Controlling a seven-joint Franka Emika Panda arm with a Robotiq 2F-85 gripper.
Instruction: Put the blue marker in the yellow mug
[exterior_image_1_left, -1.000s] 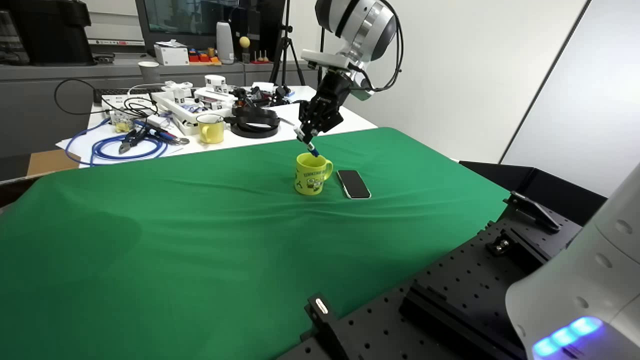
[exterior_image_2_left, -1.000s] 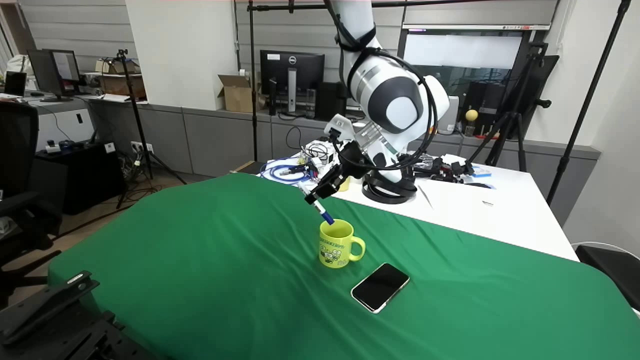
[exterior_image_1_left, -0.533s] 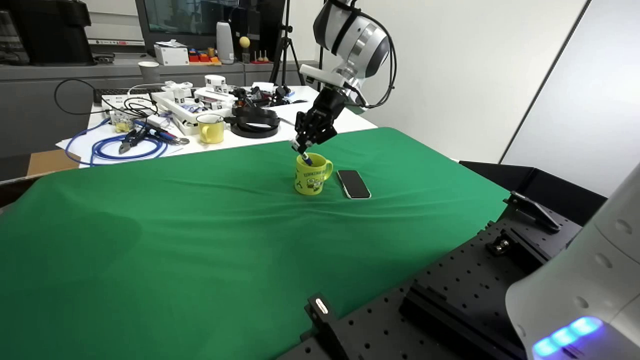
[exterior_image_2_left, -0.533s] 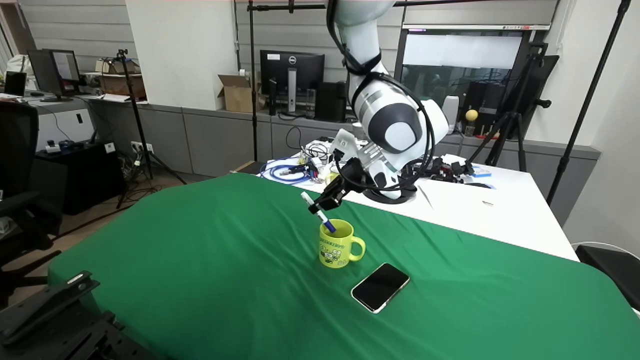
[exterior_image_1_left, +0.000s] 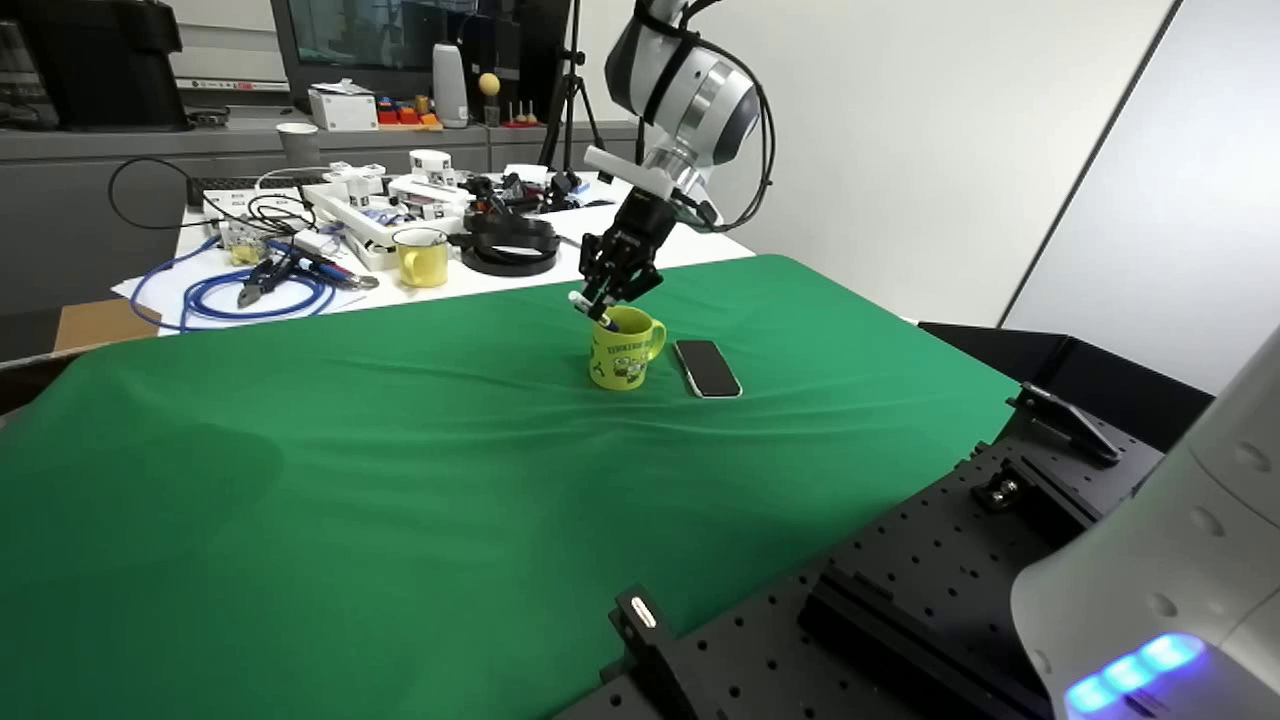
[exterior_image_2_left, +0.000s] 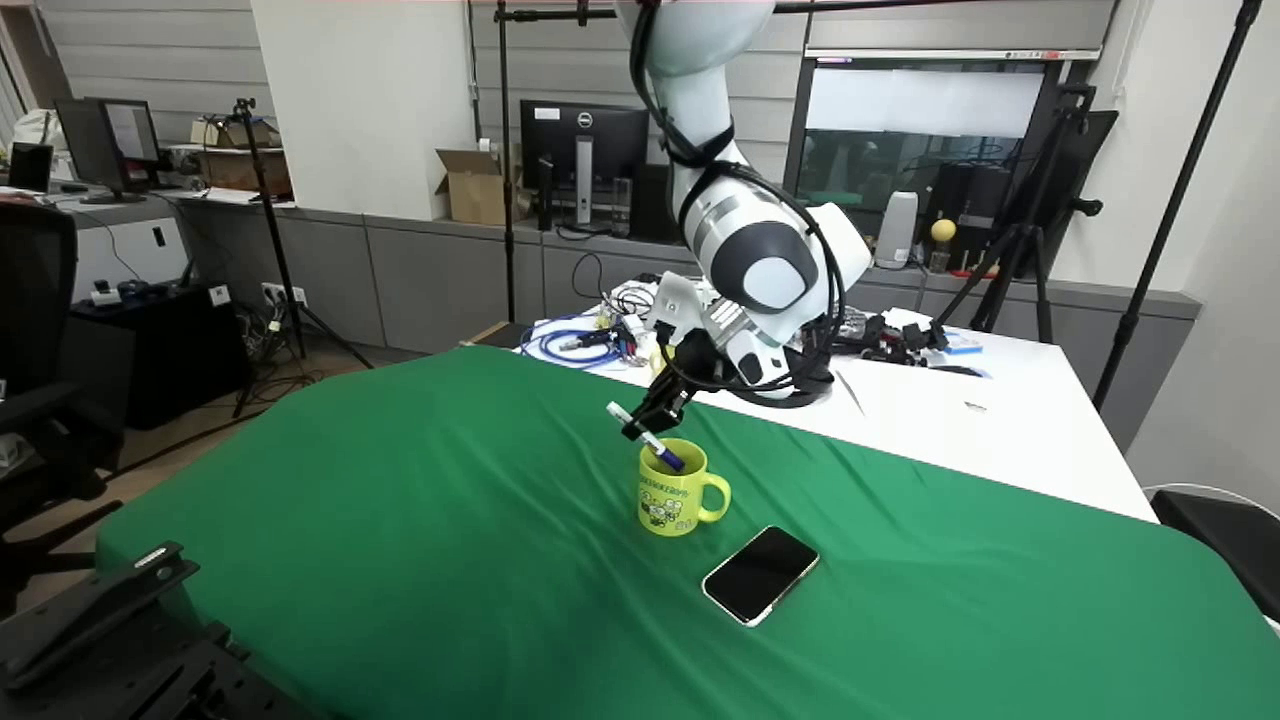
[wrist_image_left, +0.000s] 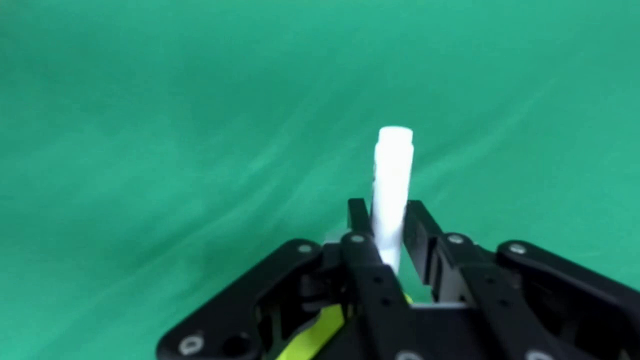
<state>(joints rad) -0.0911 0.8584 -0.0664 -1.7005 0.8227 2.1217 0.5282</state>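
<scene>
The yellow mug (exterior_image_1_left: 618, 362) stands upright on the green cloth in both exterior views (exterior_image_2_left: 668, 500). A strip of the mug (wrist_image_left: 312, 337) shows low in the wrist view, mostly hidden by the gripper. My gripper (exterior_image_2_left: 634, 430) is just above the mug's rim. It is opening around the blue marker (exterior_image_2_left: 618, 412), with a fingertip on each side of the white barrel (wrist_image_left: 392, 180) in the wrist view. The marker is tilted. Its blue end reaches down inside the mug's opening, and its white end sticks out past the fingertips. I cannot tell whether it touches the mug.
A black phone (exterior_image_1_left: 708, 369) lies on the cloth beside the mug's handle, also in the other exterior view (exterior_image_2_left: 761, 576). A paler yellow cup (exterior_image_1_left: 423, 262) stands on the white table behind, among cables (exterior_image_1_left: 255, 300), tools and white parts.
My gripper has come down toward the mug with the marker. The marker's blue end has gone from above the rim to inside the opening, and the marker leans more. The mug has not moved.
</scene>
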